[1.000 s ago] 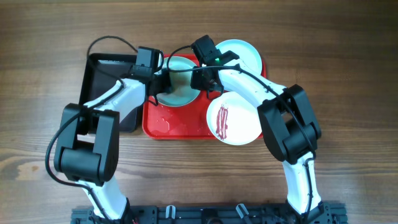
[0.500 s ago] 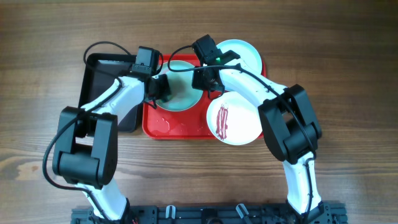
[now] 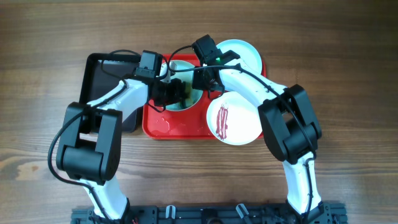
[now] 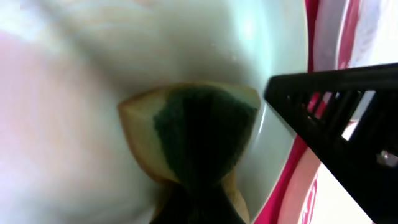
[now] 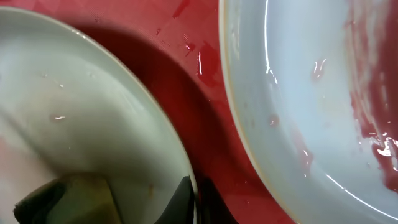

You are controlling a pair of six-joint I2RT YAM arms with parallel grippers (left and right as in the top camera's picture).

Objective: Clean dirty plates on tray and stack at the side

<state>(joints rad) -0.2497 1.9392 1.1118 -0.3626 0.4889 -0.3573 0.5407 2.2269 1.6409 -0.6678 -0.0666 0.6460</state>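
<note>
Seen from overhead, the red tray point(image 3: 163, 124) sits mid-table with all three plates on it. A mint plate point(image 3: 185, 68) is at back left, a second mint plate point(image 3: 245, 53) at back right, and a white plate point(image 3: 239, 121) streaked dark red hangs a bit over the front-right rim. The left gripper point(image 3: 174, 93) is clamped on a yellow-and-green sponge point(image 4: 196, 134). Only in the left wrist view can its green scouring face be seen folded up in the gripper, over the first mint plate. The right gripper point(image 3: 203, 79) is pinched on that same plate's rim, which is shown best up close in the right wrist view, where the dark fingertips point(image 5: 185, 198) meet at the edge. Water drops and red smears on the tray floor between plates are caught only there too. A black tray point(image 3: 102, 74) is parked just beside the red one's left edge, and open wooden table point(image 3: 348, 74) is left all around.
</note>
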